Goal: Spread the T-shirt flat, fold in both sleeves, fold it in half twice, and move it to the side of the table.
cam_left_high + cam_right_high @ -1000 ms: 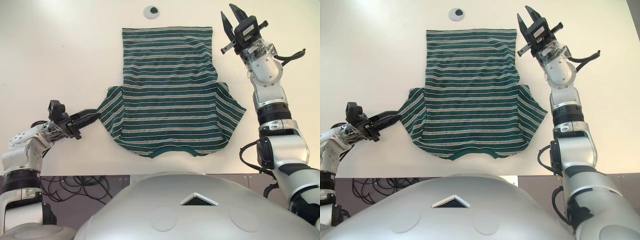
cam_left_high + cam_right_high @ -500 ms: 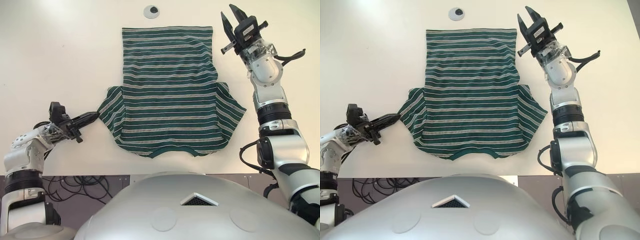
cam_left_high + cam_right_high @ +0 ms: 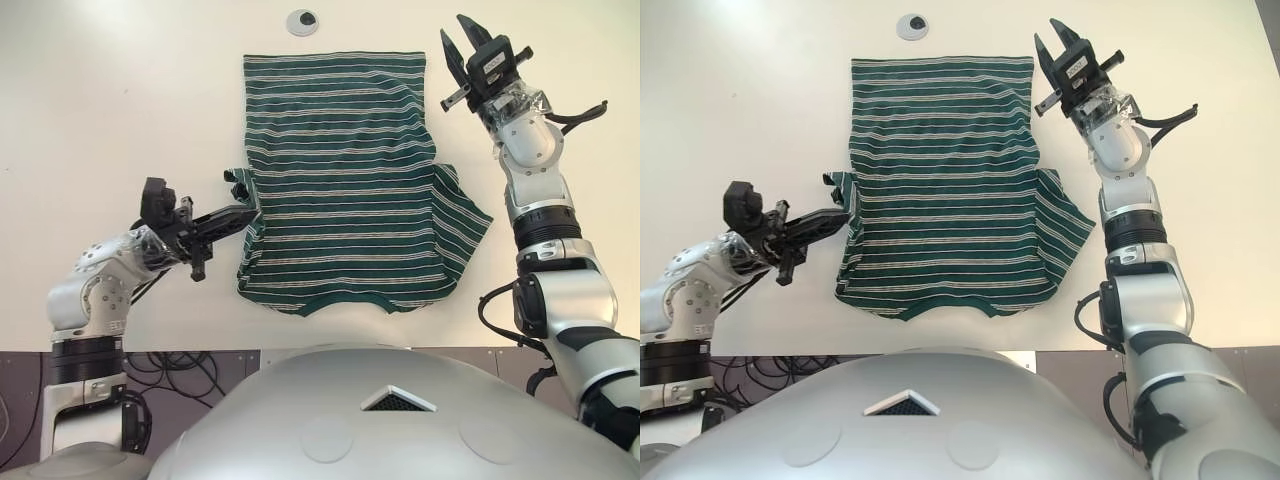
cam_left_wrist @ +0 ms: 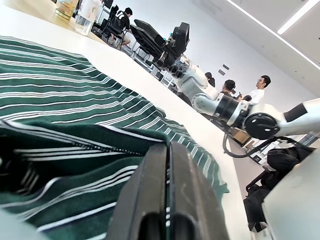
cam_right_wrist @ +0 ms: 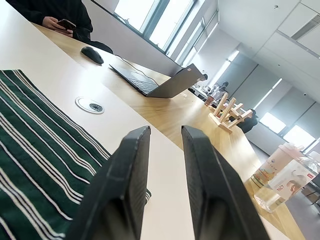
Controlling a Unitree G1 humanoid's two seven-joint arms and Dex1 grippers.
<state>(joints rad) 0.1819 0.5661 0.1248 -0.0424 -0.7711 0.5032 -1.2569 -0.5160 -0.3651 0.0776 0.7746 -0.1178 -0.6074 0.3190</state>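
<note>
A dark green T-shirt (image 3: pixel 340 170) with thin white stripes lies spread flat in the middle of a white table (image 3: pixel 120 100). Its collar is toward the robot and its hem is at the far side.

The spreading looks done, and the first sleeve fold is under way. The left sleeve (image 3: pixel 246 192) is lifted at the edge of the shirt's body, still being carried inward, with a bit of cuff sticking out at the edge. The right sleeve (image 3: pixel 468 215) lies spread outward, not yet folded. Both half-folds and the move to the table's side remain.

The left gripper (image 3: pixel 252 212) is at the lifted sleeve's edge, fingers (image 4: pixel 167 165) pressed together. It appears to pinch the sleeve cloth, though the cloth between the tips is hidden. The right gripper (image 3: pixel 456 30) hovers by the shirt's far right corner with its fingers (image 5: pixel 125 170) apart, grasping nothing.

A round cable grommet (image 3: pixel 303 22) is set in the table just beyond the hem.
</note>
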